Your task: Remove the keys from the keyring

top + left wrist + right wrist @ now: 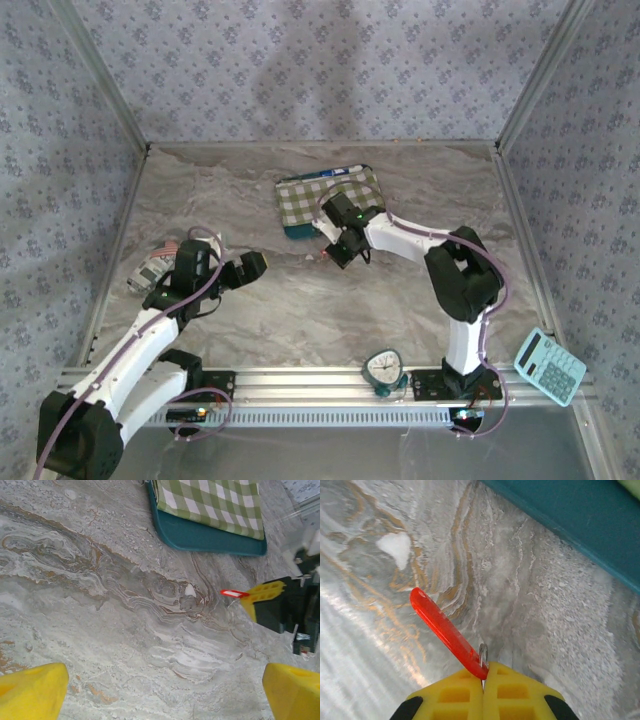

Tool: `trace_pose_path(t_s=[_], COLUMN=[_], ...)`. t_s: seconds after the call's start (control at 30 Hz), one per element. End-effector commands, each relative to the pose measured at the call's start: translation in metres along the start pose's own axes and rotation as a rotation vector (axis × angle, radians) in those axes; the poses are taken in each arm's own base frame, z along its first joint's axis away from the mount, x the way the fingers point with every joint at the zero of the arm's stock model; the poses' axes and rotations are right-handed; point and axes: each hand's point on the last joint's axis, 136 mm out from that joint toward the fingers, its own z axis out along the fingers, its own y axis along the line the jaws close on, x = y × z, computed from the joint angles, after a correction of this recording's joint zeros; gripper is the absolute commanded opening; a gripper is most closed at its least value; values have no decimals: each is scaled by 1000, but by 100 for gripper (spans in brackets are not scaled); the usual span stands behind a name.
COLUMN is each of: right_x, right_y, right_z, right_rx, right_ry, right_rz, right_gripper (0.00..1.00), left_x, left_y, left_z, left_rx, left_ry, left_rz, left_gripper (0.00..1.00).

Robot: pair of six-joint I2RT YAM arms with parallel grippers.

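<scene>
Near the tabletop's [300,320] centre, the right gripper [483,672] is clamped on the keyring [483,652], its red tag [445,630] pointing to ten o'clock; it should likely grip firmly and let the left gripper [252,266], spread wide at its nine o'clock, come in to pry it open.

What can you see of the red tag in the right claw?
The red tag is a flat, narrow strip, glossy like plastic, with a rounded free end. The shut right claw pinches its other end beside a thin metal loop. It slants away over the marbled tabletop; contact there is unclear.
</scene>
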Motion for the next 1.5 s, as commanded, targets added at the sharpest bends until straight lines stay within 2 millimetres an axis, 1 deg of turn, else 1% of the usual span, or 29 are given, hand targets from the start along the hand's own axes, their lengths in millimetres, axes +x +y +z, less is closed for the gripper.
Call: trace_pose_path(t_s=[0.0, 0.17, 0.2, 0.27, 0.33, 0.4, 0.47, 0.57, 0.63, 0.77, 0.87, 1.03, 1.17, 1.33, 1.43, 1.47], right_x=[-7, -22, -27, -35, -39, -44, -46, -46, -45, -41, -38, -37, -38, -37, -37, -37], right_y=[6, 17, 19, 23, 27, 35, 41, 50, 57, 73, 81, 92, 97, 104, 107, 108], right_z=[-43, -98, -114, -139, -160, -183, -200, -222, -232, -245, -250, -262, -270, -274, -274, -274], right_rx=[-30, -92, -103, -121, -142, -180, -204, -242, -270, -331, -353, -404, -427, -444, -454, -457], right_ry=[-44, -149, -184, -240, -280, -325, -353, -386, -396, -401, -400, -411, -424, -426, -423, -423], right_rz=[4, -3, -6, -13, -25, -45, -58, -84, -100, -131, -152, -173, -184, -201, -204, -205], right_gripper=[4, 3, 3, 3, 3, 2, 2, 2, 2, 2, 2, 1, 1, 1, 1, 1], left_x=[-12, -27, -30, -37, -43, -48, -52, -54, -54, -49, -41, -20, -10, -2, 1, 2], left_y=[-20, -48, -55, -72, -88, -104, -120, -142, -156, -176, -191, -210, -215, -225, -232, -233], left_z=[-10, -25, -29, -37, -45, -53, -62, -72, -78, -83, -84, -80, -75, -76, -78, -79], left_rx=[54, 122, 138, 182, 224, 268, 313, 380, 429, 508, 555, 594, 581, 602, 621, 625], left_ry=[-33, -54, -58, -63, -66, -61, -54, -24, 8, 75, 136, 228, 266, 274, 272, 272], left_rz=[25, 83, 95, 128, 166, 211, 263, 337, 384, 449, 501, 600, 645, 678, 700, 701], left_gripper=[99, 99, 99, 99, 99, 99, 97, 91, 87, 79, 71, 67, 63, 55, 48, 44])
